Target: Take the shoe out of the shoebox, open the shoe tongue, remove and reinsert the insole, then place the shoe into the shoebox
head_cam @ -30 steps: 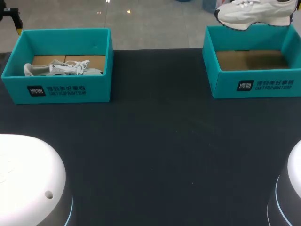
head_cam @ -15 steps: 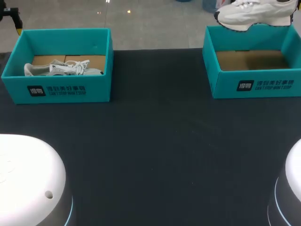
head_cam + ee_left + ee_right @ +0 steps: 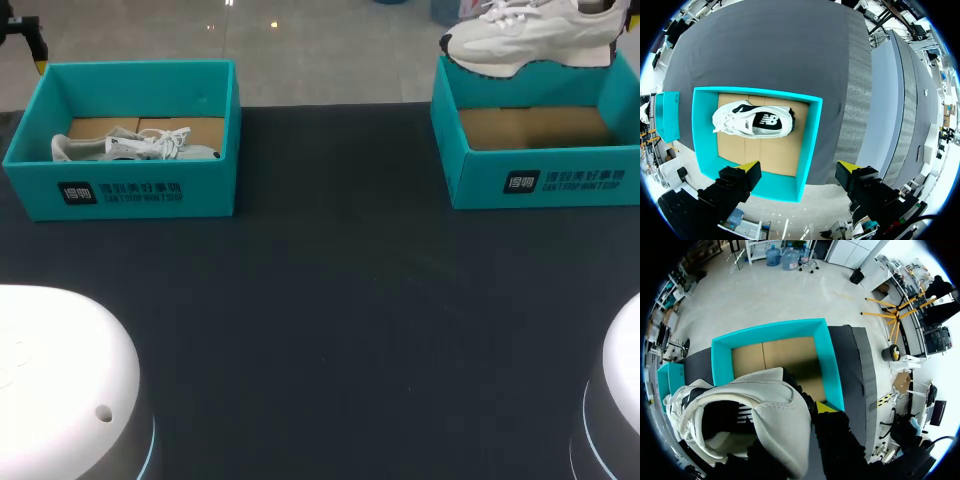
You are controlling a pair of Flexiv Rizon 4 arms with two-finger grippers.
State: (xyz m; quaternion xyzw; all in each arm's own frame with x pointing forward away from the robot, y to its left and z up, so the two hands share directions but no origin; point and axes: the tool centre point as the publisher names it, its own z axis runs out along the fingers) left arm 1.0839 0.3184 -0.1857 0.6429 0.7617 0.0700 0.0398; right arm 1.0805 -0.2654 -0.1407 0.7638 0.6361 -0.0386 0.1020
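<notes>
A white sneaker [image 3: 528,40] hangs above the open right teal shoebox [image 3: 540,180], whose brown cardboard floor is bare. In the right wrist view my right gripper [image 3: 807,412] is shut on the sneaker's heel [image 3: 775,405]; one yellow tip shows outside the heel, the other is hidden inside the shoe. The box [image 3: 830,365] lies below and ahead of it. A second white sneaker [image 3: 754,120] lies on its side in the left teal shoebox [image 3: 807,145]. My left gripper [image 3: 799,169] hovers open, high above that box's far wall, and holds nothing.
The two shoeboxes stand at the far left [image 3: 120,185] and far right of the black table [image 3: 330,300]. The white bases of my arms [image 3: 60,390] fill the near corners. Open tabletop lies between the boxes.
The held sneaker has shifted left and its toe has dipped a little over the right box. The left arm and both boxes have stayed put.
</notes>
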